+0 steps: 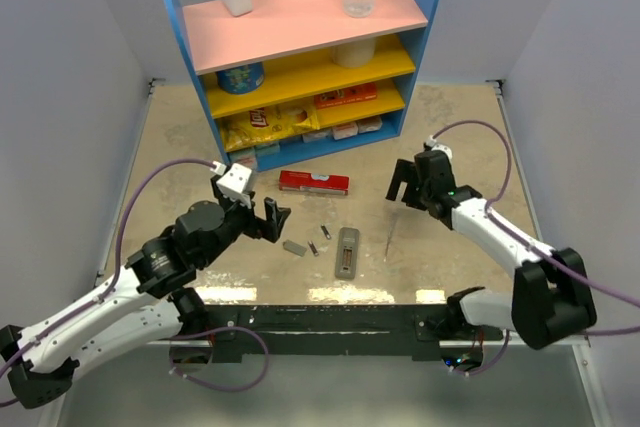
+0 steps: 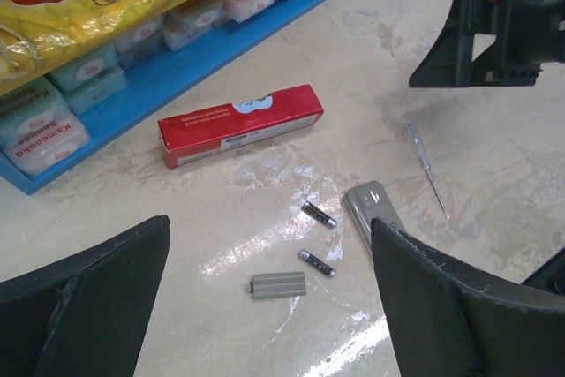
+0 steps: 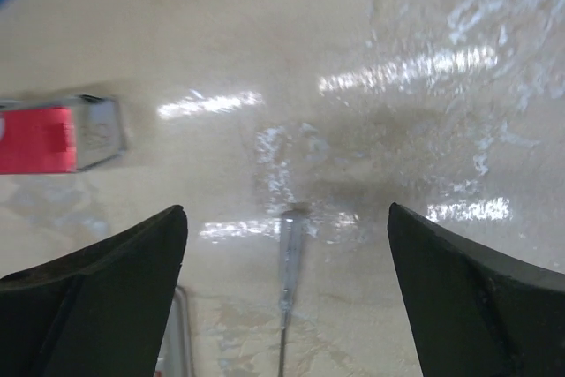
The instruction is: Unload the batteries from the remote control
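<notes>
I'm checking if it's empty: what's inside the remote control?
The remote control shows an open battery compartment, too small to tell whether it's empty. In the left wrist view a finger covers most. Two batteries lie outside.

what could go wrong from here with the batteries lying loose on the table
1. The batteries are round and lie loose on the glossy table. A nudge from an arm passing low could roll them away.
2. The thin tool lies right below the right arm's open jaws. A descent here might knock it toward the remote control.
</notes>
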Available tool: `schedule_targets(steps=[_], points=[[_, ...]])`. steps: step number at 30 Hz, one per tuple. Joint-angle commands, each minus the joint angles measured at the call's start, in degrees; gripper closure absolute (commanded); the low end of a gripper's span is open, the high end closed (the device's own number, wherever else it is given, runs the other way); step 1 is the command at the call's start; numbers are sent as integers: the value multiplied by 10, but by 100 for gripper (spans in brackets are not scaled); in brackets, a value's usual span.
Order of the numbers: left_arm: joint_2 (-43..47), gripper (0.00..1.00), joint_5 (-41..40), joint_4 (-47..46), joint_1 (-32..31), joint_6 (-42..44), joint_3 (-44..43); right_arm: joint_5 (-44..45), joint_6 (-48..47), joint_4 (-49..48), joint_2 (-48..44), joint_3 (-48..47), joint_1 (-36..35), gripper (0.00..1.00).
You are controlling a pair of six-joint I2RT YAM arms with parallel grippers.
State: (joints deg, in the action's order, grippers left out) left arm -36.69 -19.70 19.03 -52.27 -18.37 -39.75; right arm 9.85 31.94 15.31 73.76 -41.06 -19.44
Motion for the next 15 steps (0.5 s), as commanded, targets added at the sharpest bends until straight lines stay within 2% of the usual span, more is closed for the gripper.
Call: schedule_targets(steps=[1,9,15], points=[[21,0,-24,-10,-4,7,-3,-11,-36,46,-112,-54,-1,2],[89,0,-61,-29,-6,4,8,-124,-54,113,-287,-87,-2,2],[137,0,-72,-43,-7,12,20,-163,-52,125,-410,-73,-2,2]])
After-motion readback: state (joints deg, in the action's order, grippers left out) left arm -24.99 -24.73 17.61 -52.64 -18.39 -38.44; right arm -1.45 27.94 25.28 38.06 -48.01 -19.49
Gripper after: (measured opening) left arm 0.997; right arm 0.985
